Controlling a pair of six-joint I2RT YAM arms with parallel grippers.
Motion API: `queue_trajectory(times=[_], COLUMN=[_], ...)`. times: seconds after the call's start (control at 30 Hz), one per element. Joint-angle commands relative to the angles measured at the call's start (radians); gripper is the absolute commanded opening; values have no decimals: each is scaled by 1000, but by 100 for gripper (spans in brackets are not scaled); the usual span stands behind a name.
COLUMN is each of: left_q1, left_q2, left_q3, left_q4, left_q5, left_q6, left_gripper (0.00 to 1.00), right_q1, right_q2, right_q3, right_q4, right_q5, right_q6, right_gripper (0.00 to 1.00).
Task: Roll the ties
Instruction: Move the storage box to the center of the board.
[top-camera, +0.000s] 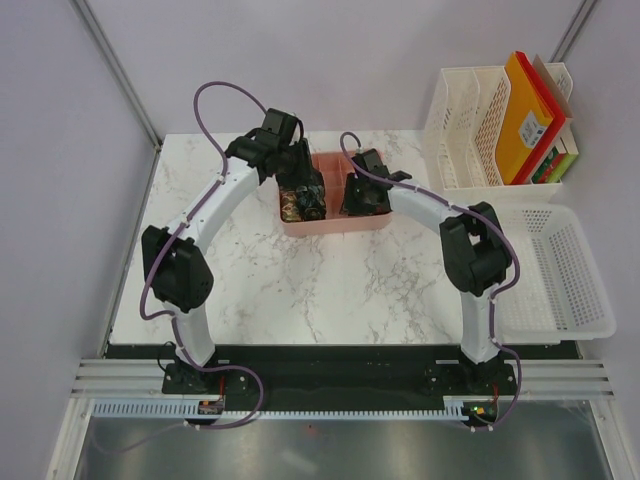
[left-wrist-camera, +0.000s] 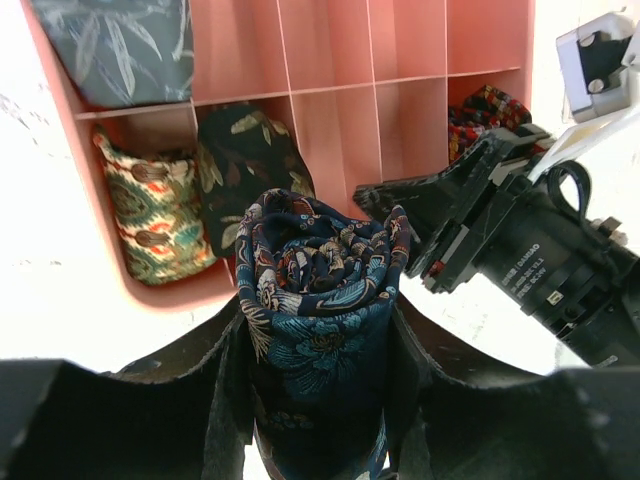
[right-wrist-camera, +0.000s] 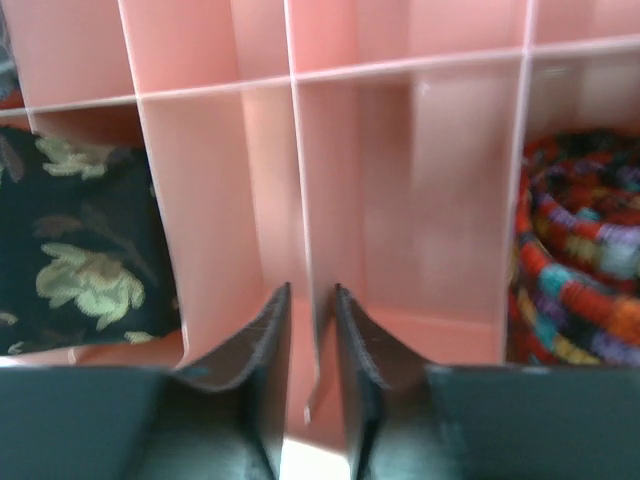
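- Two fingers (left-wrist-camera: 228, 378) of the left gripper (left-wrist-camera: 318, 345) are clamping a rolled navy tie (left-wrist-camera: 318, 265) over the pink tray (top-camera: 340, 222), at the tabletop's far edge
- Right gripper (right-wrist-camera: 312, 330) is straddling a divider (right-wrist-camera: 298, 200), fingers (right-wrist-camera: 262, 350) barely apart; grip unclear
- Coiled ties (left-wrist-camera: 245, 160) are filling neighbouring compartments

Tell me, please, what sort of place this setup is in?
Most likely a robotics lab test cell, staged as a tidying station: two arms bolted to a marble-patterned table, plain partition walls close around it, and a pink compartment tray holding rolled ties beside white file racks.
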Motion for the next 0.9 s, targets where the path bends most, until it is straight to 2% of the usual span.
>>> queue_trajectory(times=[0.0, 0.17, 0.43, 0.67, 0.87], left_q1=[-5, -14, -61, -77, -66], left_q2=[-32, -1, 123, 211, 215], left_q3=[5, 58, 179, 251, 227], left_q4=[-21, -23, -18, -3, -18], left_q5=[52, 78, 61, 76, 30], left_q6=[-91, -99, -113, -133, -105], left_gripper=[2, 2, 2, 2, 2], right_q1=[13, -9, -154, -262, -266], right_q2=[-93, -190, -250, -172, -52], right_q3=[3, 40, 46, 63, 80], right_q4=[-54, -57, -36, 0, 26], right_q5=[-62, -63, -85, -49, -83], right_q6=[44, -97, -135, -157, -170], right_gripper=[34, 42, 46, 47, 44])
